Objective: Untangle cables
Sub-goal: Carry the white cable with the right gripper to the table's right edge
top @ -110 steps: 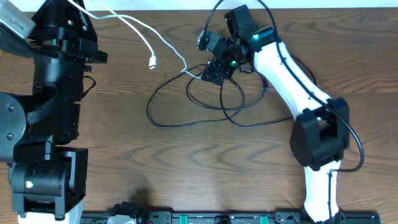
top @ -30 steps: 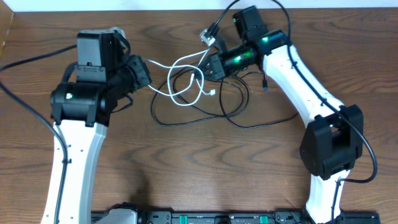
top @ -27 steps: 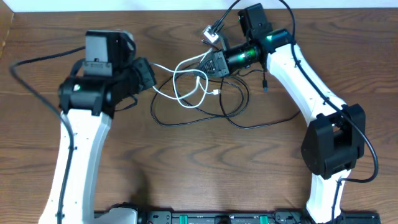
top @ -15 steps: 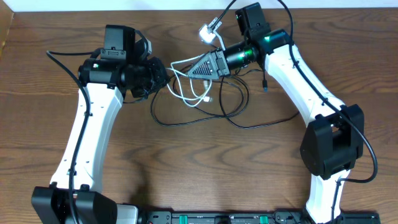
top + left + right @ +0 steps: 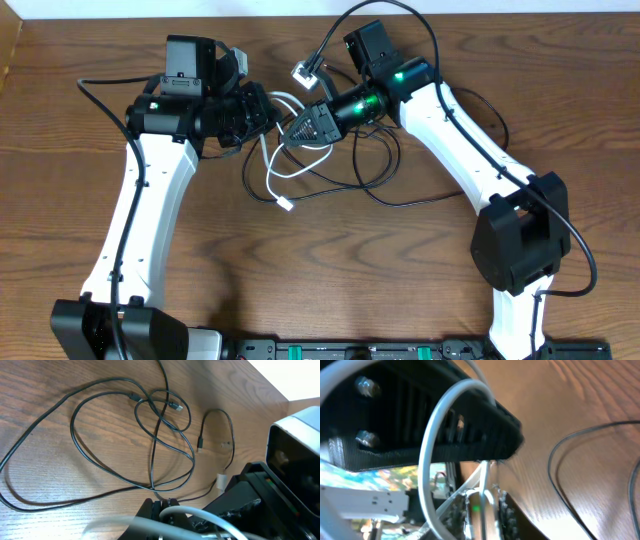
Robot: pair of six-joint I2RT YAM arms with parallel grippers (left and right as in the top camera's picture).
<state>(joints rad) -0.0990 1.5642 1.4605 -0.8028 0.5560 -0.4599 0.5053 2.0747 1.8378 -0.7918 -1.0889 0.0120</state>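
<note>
Left gripper, right gripper at 1 white cable, finger state unclear; left wrist view reveals 3 plugs on black cables

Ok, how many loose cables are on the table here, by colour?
white cable: 1
black cables: 2, as far as the tangle lets me tell
Total: 3
</note>
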